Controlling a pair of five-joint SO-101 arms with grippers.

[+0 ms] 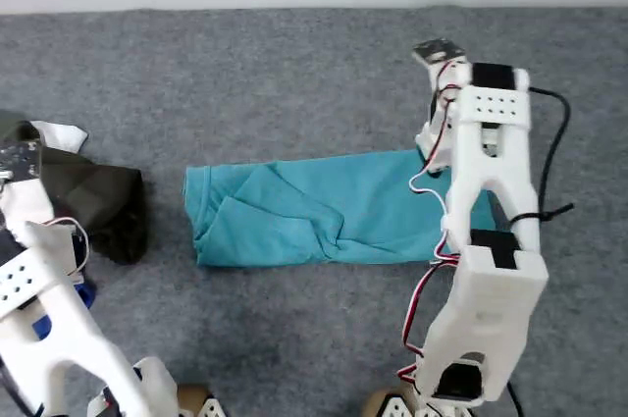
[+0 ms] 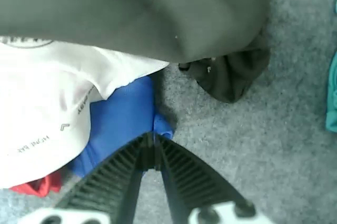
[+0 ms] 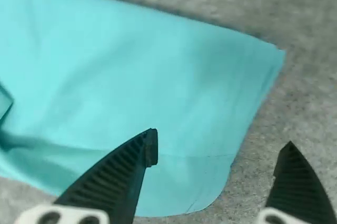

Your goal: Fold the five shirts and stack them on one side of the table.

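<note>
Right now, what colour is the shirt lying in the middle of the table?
The shirt is turquoise, clearest in the high view.

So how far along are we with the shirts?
Done, apparently: four shirts piled on the left of the table, dark shirt over white, blue and red. In hand: the teal shirt lies mid-table folded into a long strip, the open right gripper over its end. Left: fold it shorter and stack it.
</note>
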